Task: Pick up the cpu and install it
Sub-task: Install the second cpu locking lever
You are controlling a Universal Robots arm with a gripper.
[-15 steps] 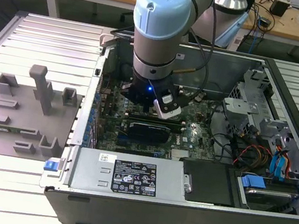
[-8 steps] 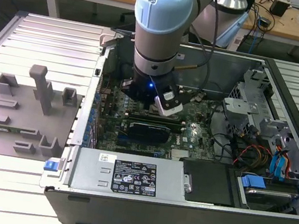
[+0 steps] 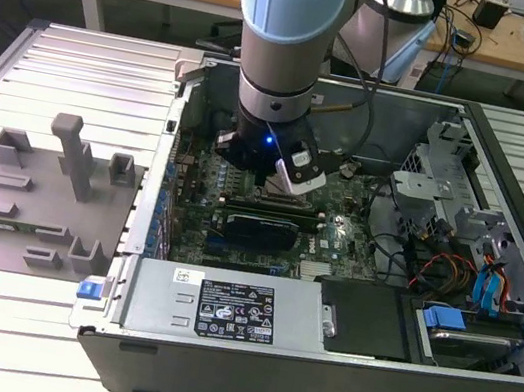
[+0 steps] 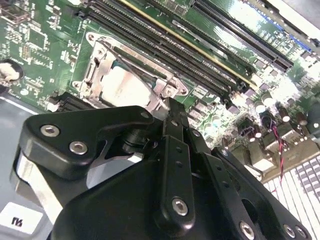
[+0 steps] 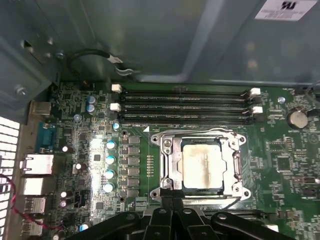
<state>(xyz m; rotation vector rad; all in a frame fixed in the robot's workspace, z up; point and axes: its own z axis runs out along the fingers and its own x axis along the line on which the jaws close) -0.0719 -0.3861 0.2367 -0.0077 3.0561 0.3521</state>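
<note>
My claw (image 5: 172,207), fingers drawn together and holding nothing, hangs just beside the socket frame (image 5: 167,165); the cpu (image 5: 202,167) sits inside that frame on the motherboard (image 5: 95,150), below the memory slots (image 5: 185,105).

My tool (image 5: 172,212) is matte black, with bright silver screw heads in the second wrist view. The cpu (image 5: 202,167) has a pale silvery top, smudged with darker streaks, inside a shiny steel socket frame (image 5: 167,167). The motherboard (image 5: 280,150) is deep green, crossed by black memory slots (image 5: 185,105) with white end clips and dotted with light blue capacitors (image 5: 110,166). My arm (image 3: 287,28) is grey with a sky-blue cap. The fixture tray (image 3: 32,206) is flat grey; the table (image 3: 81,73) is ribbed silver.
</note>
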